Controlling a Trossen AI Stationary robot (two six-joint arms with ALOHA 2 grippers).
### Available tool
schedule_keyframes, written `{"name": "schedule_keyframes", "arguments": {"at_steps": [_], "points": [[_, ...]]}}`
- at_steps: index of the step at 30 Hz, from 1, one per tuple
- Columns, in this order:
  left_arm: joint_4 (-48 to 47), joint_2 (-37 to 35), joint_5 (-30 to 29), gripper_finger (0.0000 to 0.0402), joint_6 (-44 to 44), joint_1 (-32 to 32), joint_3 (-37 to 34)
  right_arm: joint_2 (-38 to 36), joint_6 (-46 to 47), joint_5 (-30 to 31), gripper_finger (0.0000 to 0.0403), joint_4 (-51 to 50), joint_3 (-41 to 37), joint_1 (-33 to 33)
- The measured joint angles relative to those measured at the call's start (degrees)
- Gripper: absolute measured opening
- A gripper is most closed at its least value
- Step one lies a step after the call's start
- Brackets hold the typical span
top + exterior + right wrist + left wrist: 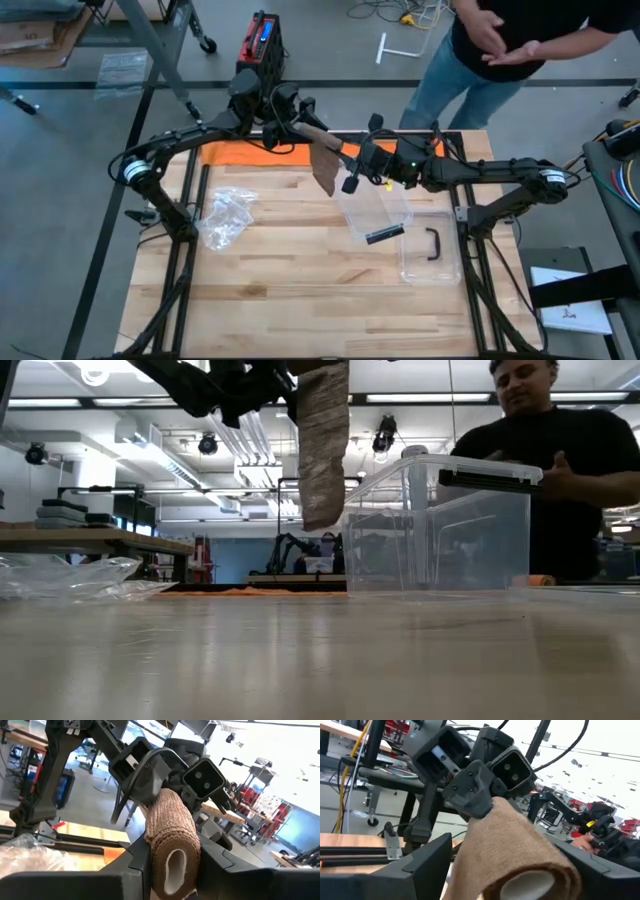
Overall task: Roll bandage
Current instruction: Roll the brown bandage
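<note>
Showing a tan, woven-textured bandage (325, 160) with a white core; a clear box (385, 215) with black handles; a crinkled clear bag (225, 215); an orange strip (240, 153) along a pale wooden table (300, 290).

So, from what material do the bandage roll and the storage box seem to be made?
Bandage roll: tan woven elastic fabric, matte, with a crinkled knit texture; its core looks like white plastic or card. Storage box: clear hard plastic, glossy; the room shows through its walls.
</note>
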Motion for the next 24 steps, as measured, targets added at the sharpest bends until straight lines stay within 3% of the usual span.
{"name": "schedule_keyframes", "arguments": {"at_steps": [14,24], "points": [[-0.38,-0.02,-0.15,0.0237,-0.45,-0.07,-0.05,0.00,-2.05,0.04,0.0094,-0.15,0.00,0.00],[-0.67,-0.02,0.80,0.0079,3.68,-0.07,-0.08,-0.11,2.69,-0.79,0.0141,-1.07,-0.02,0.00]]}}
